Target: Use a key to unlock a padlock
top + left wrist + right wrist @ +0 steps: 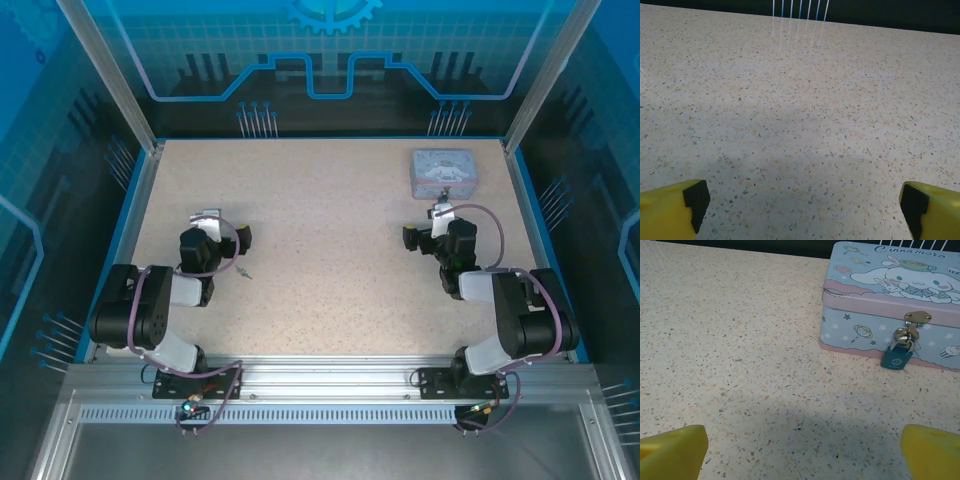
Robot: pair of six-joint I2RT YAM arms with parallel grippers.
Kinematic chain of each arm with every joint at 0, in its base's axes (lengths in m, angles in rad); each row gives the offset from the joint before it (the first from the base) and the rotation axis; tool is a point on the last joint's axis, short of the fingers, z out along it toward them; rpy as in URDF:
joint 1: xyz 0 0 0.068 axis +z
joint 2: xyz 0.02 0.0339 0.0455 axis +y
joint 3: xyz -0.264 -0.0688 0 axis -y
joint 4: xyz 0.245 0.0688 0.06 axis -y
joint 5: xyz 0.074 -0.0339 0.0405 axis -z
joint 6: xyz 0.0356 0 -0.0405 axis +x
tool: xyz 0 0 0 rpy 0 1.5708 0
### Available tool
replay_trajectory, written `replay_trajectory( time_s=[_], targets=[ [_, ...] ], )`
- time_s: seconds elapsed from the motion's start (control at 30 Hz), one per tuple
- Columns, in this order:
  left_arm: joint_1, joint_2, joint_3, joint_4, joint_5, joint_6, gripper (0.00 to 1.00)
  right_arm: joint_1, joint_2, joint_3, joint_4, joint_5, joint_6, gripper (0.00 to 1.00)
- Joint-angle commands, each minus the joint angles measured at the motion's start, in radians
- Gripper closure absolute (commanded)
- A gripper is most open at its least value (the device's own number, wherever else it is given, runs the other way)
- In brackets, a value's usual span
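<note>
- Your left gripper holds its jaws wide apart above the table.
- Your right gripper is likewise spread, facing the padlock, which hangs on the Cinnamoroll tin in the far right corner.
- The key lies in the table's left half, near your left gripper.

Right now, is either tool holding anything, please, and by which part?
Nothing is held: the left tool and the right tool are open; the padlock hangs untouched on the tin.

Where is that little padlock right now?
In the right wrist view the padlock hangs from the latch on the front of the cartoon tin, far right on the table, ahead of the right gripper.
</note>
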State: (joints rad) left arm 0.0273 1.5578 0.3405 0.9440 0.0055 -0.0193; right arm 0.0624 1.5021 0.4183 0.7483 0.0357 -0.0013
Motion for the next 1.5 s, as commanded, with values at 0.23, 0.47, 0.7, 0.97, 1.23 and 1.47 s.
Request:
replay_trajectory(
  time_s=[0.23,0.47,0.7,0.97,1.23,1.47],
  targets=[
    [0.002,-0.009,0.04,-0.03,0.002,0.005,0.01,-0.012,0.003,0.015,0.0,-0.015,-0.009,0.0],
    [0.003,-0.01,0.043,-0.034,-0.006,0.002,0.01,-0.013,0.003,0.018,-0.003,-0.017,-0.008,0.0],
    [-0.004,-0.01,0.053,-0.055,-0.018,0.009,0.01,-0.016,0.003,0.019,-0.003,-0.022,-0.008,0.0],
    [-0.005,-0.095,0.092,-0.193,-0.006,0.011,0.01,-0.007,-0.165,0.127,-0.34,0.083,0.049,0.0],
    [-0.008,-0.256,0.261,-0.553,-0.047,-0.106,0.01,-0.135,-0.21,0.572,-0.916,-0.134,0.424,0.0],
    [-0.037,-0.288,0.454,-0.925,0.048,-0.393,0.01,-0.196,0.158,1.074,-1.176,-0.281,0.487,0.0]
  ],
)
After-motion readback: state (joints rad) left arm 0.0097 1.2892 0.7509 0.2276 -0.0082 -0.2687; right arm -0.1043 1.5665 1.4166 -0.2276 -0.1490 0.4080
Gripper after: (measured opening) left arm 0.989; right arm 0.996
